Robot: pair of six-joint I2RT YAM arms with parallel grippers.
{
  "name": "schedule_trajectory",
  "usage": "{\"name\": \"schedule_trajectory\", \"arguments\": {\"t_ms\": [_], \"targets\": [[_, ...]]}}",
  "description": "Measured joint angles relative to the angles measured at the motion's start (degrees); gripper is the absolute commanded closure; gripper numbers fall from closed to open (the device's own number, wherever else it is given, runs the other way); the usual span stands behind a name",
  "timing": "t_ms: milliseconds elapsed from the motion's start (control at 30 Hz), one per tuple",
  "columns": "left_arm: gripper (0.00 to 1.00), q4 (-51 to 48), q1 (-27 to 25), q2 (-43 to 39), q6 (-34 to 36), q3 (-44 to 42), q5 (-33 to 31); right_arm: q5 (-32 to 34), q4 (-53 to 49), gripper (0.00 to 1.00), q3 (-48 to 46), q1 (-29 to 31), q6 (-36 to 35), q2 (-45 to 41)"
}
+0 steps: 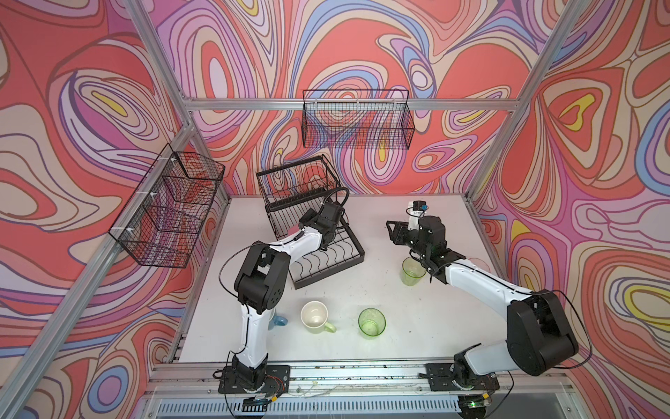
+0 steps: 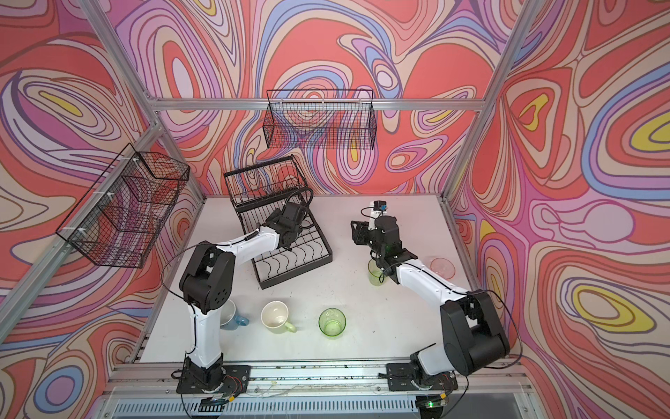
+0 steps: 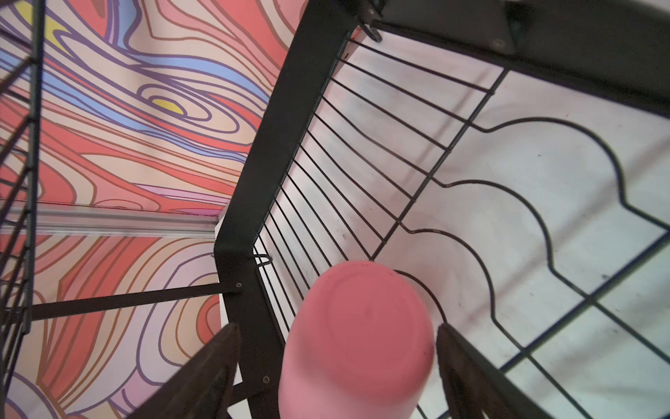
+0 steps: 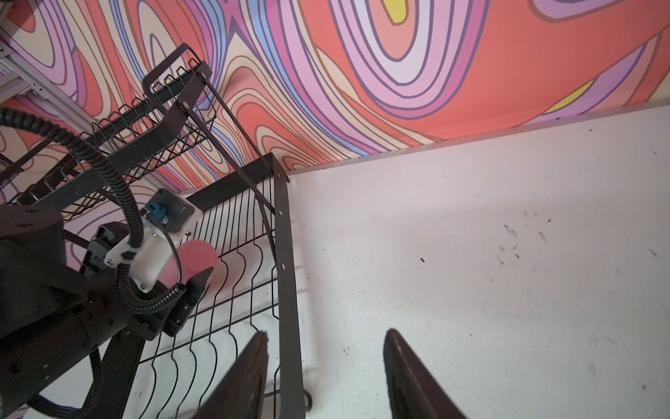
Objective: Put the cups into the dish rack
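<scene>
Only wrist views clearly show pink tumbler [image 3: 355, 344], lower centre: base-up, axis approx. vert., in dish rack [image 3: 261, 163]; L gripper [image 3: 337, 326] wide open astride it; R gripper [image 4: 326, 331] part-open, empty.

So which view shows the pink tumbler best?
Left wrist: the pink tumbler sits large, base toward camera. Right wrist catches only part behind the left hand; in both top views the left arm hides most or all of it.

I read no text, label, brand or number on anything in my views, and the small dark mark on the white camera mount [image 2: 372, 213] is too tiny to make out.
</scene>
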Motion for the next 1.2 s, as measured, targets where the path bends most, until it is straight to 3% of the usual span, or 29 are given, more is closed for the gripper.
{"name": "schedule_trajectory", "arguments": {"t_ms": [1200], "targets": [[0.15, -5.9, 5.5, -7.9, -9.5, -6.2, -2.2, -1.9, 1.1, 0.47, -0.3, 0.0, 0.4, 0.0]]}}
